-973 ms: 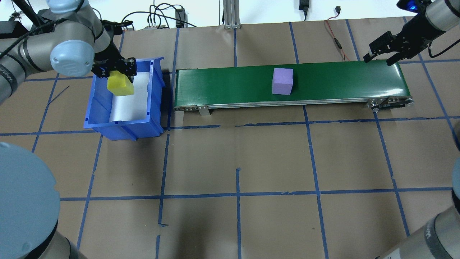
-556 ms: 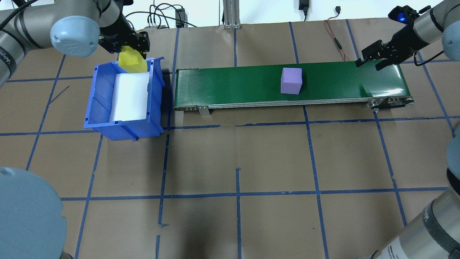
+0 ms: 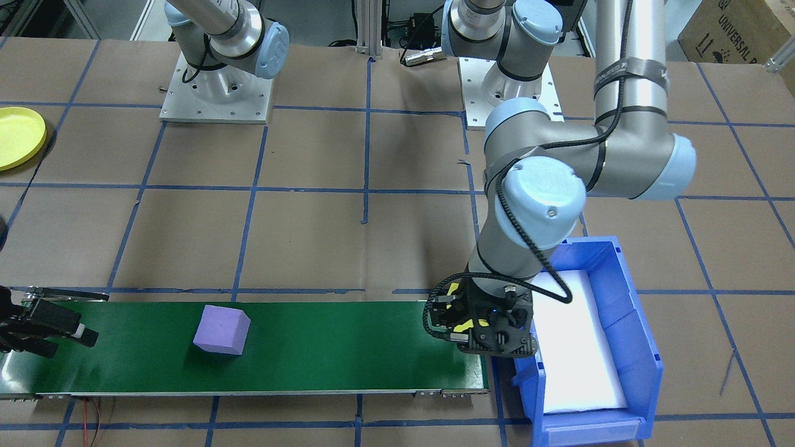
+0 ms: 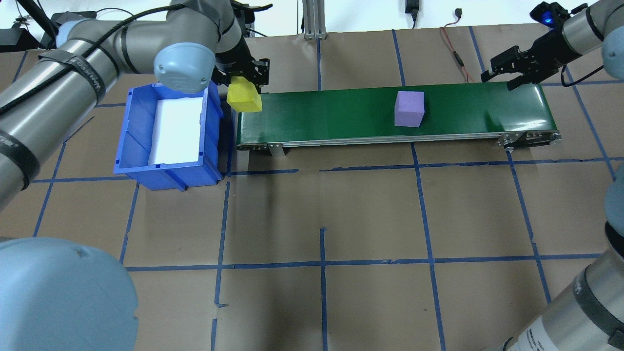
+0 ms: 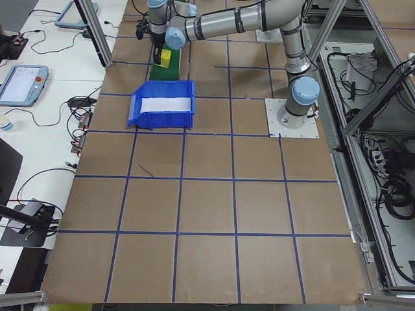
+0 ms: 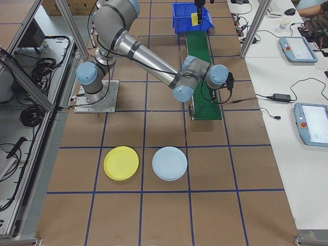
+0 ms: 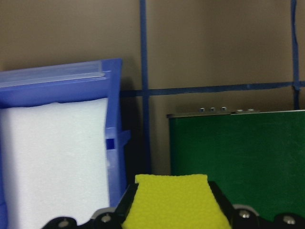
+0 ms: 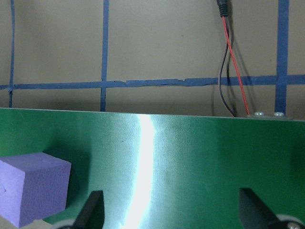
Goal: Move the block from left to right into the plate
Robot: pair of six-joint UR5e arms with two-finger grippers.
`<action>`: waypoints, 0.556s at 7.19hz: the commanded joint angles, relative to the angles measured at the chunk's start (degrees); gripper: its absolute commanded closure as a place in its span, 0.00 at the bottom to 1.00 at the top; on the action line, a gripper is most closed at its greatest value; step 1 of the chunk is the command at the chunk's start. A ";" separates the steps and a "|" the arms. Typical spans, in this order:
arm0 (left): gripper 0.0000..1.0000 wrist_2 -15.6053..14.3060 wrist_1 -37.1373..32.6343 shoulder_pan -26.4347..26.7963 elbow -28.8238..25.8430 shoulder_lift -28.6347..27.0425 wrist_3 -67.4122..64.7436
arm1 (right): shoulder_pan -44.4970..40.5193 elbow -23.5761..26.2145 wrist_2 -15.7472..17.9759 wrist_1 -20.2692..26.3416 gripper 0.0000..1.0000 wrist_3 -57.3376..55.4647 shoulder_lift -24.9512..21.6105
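Brown paper covered the table (image 4: 321,204), and we saw blue tape lines crossing it. On it lay the long green belt (image 4: 341,114), with the blue bin (image 4: 139,146) just beside its left end.

Our left arm (image 4: 97,44) had swung over from the bin. A second ago its gripper hung above the bin; now the left gripper (image 4: 242,78) hung over the belt's left end, squeezed tight on the yellow block (image 4: 243,99). The block was held in the air and did not touch the belt yet. We think the next step was to set it down on the belt so it could ride to the right.

The purple block (image 4: 409,108) sat on the belt and had slid further right, closer to our right gripper (image 4: 507,74). That gripper waited at the far right end with its fingers spread apart and nothing in them. We think it was getting ready to catch the purple block.

The yellow plate (image 6: 121,163) lay on the table well apart from the belt, with no block on it, beside a pale blue plate (image 6: 169,163). So the job was only partly done.
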State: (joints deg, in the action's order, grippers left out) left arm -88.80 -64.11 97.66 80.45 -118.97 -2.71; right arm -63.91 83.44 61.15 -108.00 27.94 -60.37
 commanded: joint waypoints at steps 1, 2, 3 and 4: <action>0.48 -0.06 4.57 1.31 0.67 -3.89 -0.37 | 0.19 1.02 0.19 2.77 0.00 -3.50 -1.32; 0.25 -0.06 4.87 1.31 0.76 -3.99 -0.19 | 0.19 1.81 0.80 4.01 0.00 -6.99 -2.37; 0.00 0.29 4.70 1.66 1.20 -3.99 -0.28 | 0.19 1.73 3.59 4.29 0.00 -10.42 -3.26; 0.00 0.47 4.69 1.75 1.81 -3.38 -0.89 | 0.19 1.99 3.80 4.38 0.00 -9.58 -2.74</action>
State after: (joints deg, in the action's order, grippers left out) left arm -88.58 -59.54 99.20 81.62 -122.71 -3.12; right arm -63.73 85.13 63.80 -104.03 19.33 -63.06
